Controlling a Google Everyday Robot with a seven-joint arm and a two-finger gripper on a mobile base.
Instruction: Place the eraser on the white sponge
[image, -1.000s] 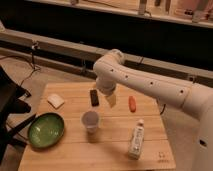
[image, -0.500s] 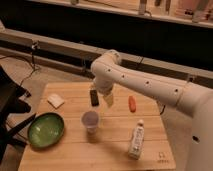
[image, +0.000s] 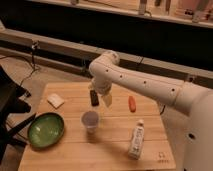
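The eraser (image: 94, 97), a small black block, is at the back middle of the wooden table (image: 115, 150). My gripper (image: 103, 97) hangs from the white arm directly beside and over the eraser, at its right. It is open and does not hold the eraser; the eraser rests on the table. The white sponge (image: 56, 100) lies flat at the table's back left, well apart from the eraser and the gripper.
A grey cup (image: 90, 120) stands just in front of the eraser. A green bowl (image: 46, 130) sits at the front left. An orange-red oblong object (image: 132, 103) lies to the right. A white labelled bottle (image: 136, 140) lies at the front right.
The arm has shifted a little to the left above the eraser. The eraser and the other objects stay where they were.
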